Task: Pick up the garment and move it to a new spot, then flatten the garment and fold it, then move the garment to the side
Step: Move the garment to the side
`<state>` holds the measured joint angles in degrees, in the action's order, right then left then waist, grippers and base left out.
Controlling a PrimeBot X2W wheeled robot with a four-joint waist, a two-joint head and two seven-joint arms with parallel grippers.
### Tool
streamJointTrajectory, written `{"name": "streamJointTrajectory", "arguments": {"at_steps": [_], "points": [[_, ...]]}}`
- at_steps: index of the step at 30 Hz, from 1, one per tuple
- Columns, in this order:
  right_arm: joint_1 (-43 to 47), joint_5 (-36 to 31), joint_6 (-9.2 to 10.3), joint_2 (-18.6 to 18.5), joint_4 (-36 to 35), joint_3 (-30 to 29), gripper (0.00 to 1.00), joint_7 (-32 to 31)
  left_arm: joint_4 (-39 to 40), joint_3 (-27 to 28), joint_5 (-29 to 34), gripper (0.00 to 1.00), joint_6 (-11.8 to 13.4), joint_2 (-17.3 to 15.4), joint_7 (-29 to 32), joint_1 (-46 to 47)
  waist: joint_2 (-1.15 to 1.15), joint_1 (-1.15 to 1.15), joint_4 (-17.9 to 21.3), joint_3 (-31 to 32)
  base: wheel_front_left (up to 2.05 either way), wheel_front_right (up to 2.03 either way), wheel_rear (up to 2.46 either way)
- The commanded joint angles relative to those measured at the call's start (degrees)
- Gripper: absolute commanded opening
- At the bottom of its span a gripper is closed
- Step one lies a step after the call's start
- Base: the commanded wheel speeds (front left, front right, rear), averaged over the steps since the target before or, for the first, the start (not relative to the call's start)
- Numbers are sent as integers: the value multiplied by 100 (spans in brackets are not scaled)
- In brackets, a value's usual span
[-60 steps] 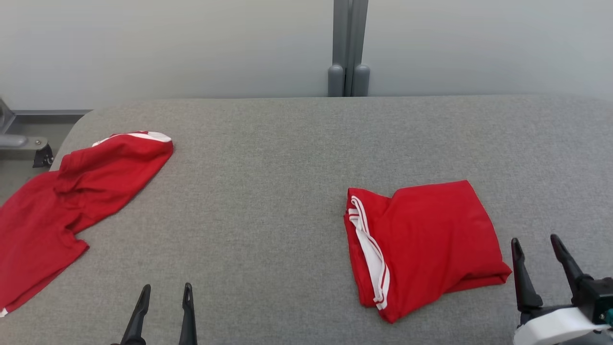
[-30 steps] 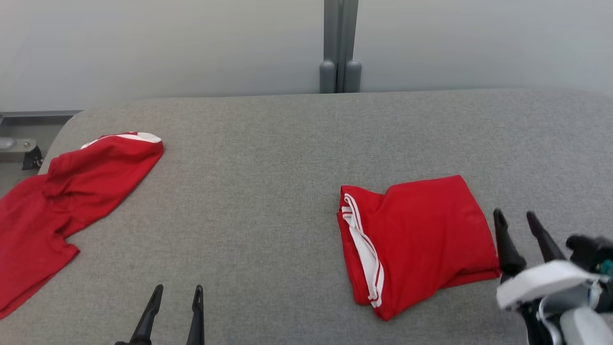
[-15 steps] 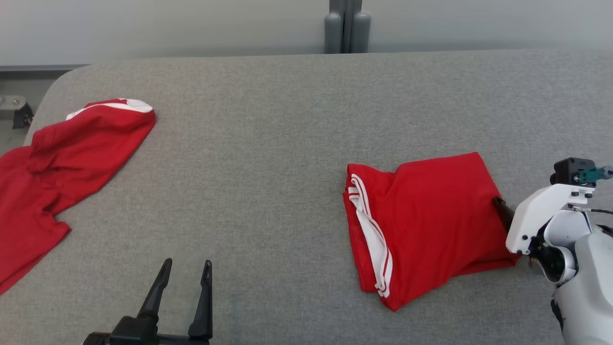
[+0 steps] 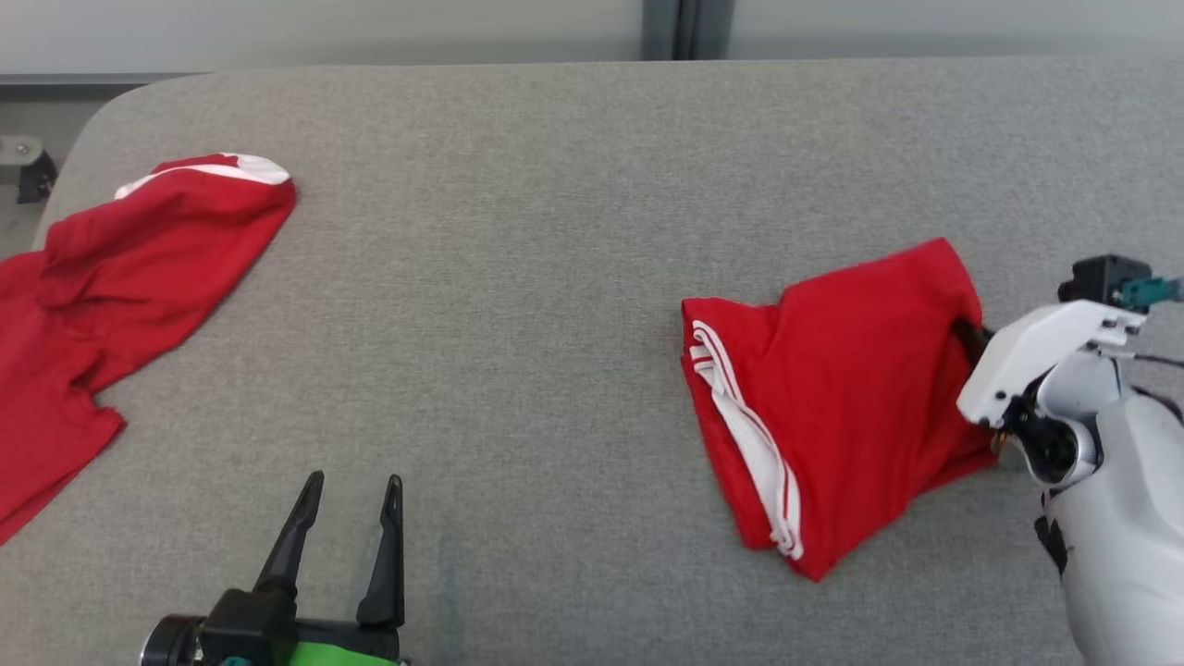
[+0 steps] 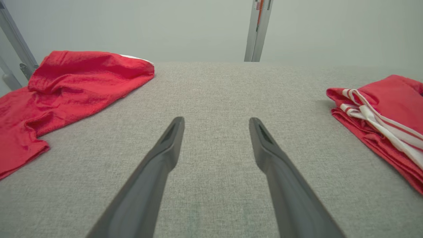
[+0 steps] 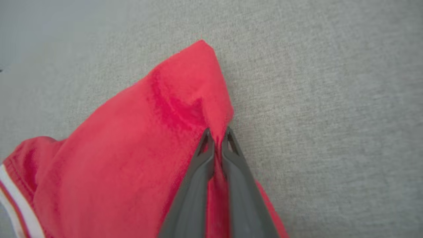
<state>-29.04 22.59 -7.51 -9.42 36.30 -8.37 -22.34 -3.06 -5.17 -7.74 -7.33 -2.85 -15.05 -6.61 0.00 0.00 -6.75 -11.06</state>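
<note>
Nearly done, by the look of it: the folded garment (image 4: 832,407), red with white-striped trim along its left side, lies on the right half of the grey worktop (image 4: 518,277), its layers stacked and its fold apparently complete. The right tool (image 6: 216,138) is pinched narrow on a ridge of cloth at the garment's right edge, and the far right corner appears drawn up into a peak while the near part rests on the surface. Judging from that, the flattening and folding are finished and what is left is the last step, carrying the bundle off to the side. The left tool (image 4: 354,478) hovers near the front edge, left of centre, fingers spread wide and holding nothing. A second garment (image 4: 139,250), also red and lying crumpled, sprawls across the far left of the worktop and over its left edge, well apart from the folded one. A grey post (image 4: 684,28) stands behind the far edge. Bare surface lies to the right of the folded garment, so nothing visible blocks a move that way. The likelier trouble is the single-point grip letting the layers slide open.
</note>
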Motion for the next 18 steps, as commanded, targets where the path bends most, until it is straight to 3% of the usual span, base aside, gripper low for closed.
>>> {"name": "streamJointTrajectory", "arguments": {"at_steps": [1, 5, 10, 18], "points": [[-231, -2, 5, -104, -77, -33, 0, 132, 55, 37, 36, 100, -18, -9, -17, 167, 0, 0, 357, -309, 0, 0, 0], [-712, -256, 5, -332, -162, -202, 0, 424, 201, -66, 76, 100, -19, -148, -16, 400, 0, 0, 766, -838, 0, 0, 0], [-1424, -652, 5, -576, -104, -846, 0, 633, 476, -107, 61, 100, -20, -490, -11, 735, 0, 0, 1150, -1589, 0, 0, 0], [-2256, -1439, 5, -1119, -95, -2110, 0, 720, 820, 194, -17, 100, -20, -794, -10, 839, 0, 0, 1167, -2211, 0, 0, 0]]}}
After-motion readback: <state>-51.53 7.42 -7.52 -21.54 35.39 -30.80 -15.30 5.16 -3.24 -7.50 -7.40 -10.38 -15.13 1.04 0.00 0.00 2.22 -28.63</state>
